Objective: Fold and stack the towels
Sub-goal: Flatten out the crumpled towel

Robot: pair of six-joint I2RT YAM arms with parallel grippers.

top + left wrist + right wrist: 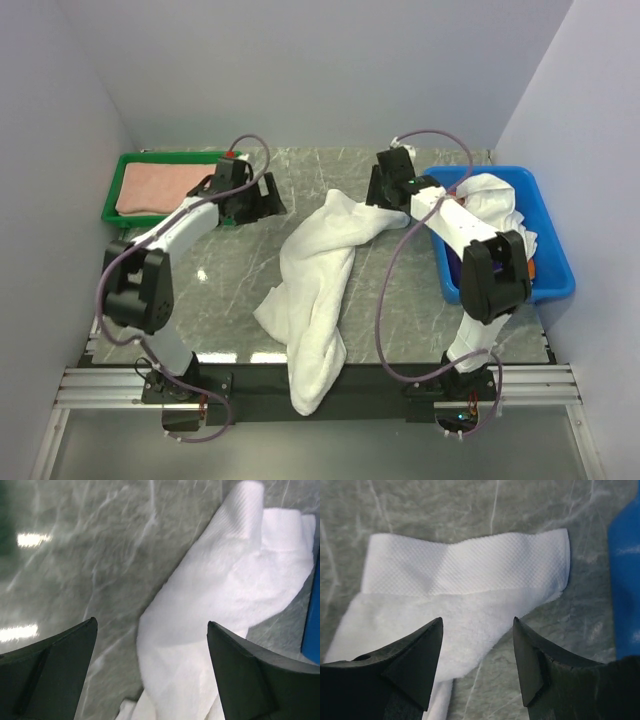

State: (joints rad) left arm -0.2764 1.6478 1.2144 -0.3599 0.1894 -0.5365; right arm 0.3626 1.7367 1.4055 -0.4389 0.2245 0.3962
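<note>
We see large rumpled white cloth towel [318, 290] sprawled mid grey marbled worktop [220, 290], near end draped over worktop's front edge. Right pincer [477, 625] hovers over this towel's far right corner, jaws apart, gripping nothing. Left pincer [152, 625] hangs by towel's far left side, jaws wide, empty. Left of towel: salmon-pink towel [160, 185] lying in green plastic tray [109, 192]. Right of towel: blue plastic bin [555, 280] holding second white towel [490, 195].

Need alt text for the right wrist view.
A white towel lies rumpled on the grey marbled table, its waffle-textured corner spread flat. The right claw is open in the foreground, gripping nothing; a blue bin shows at the right edge.
</note>
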